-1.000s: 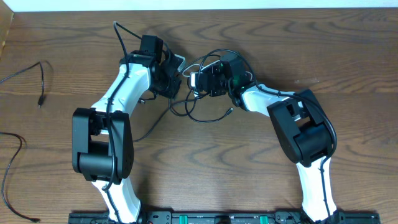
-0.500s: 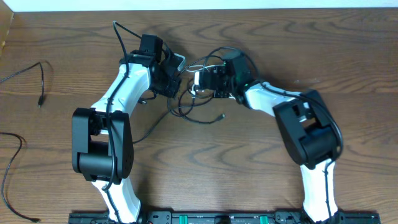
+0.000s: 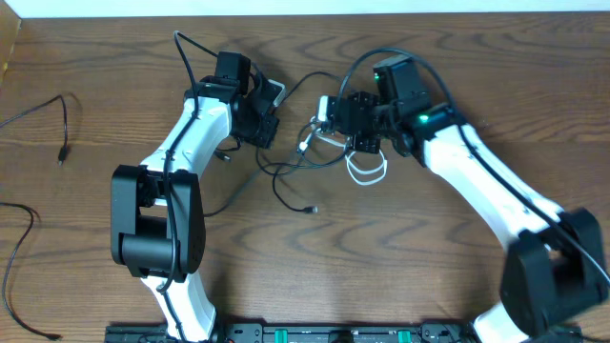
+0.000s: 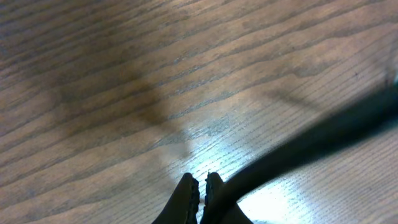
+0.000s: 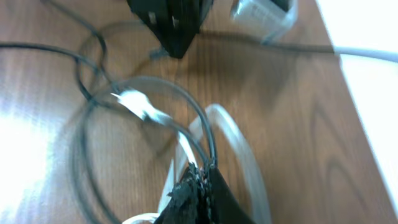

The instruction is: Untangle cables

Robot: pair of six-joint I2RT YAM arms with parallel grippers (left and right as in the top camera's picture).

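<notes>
Clamped on thin black flexible cord [image 4: 311,140] at left gripper [image 4: 199,183], pinched tight on short white looped cable [image 5: 140,106] at right gripper [image 5: 200,177].

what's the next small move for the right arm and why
Probably draw the right pincer slowly rightward, away from the left pincer: it is shut on the white cable, whose loop overlaps the black cables lying between them.

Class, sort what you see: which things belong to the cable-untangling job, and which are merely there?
Job:
black tangle
white cable
upper loose cable
lower loose cable
left gripper
right gripper

Merely there:
table
arm wire
</notes>
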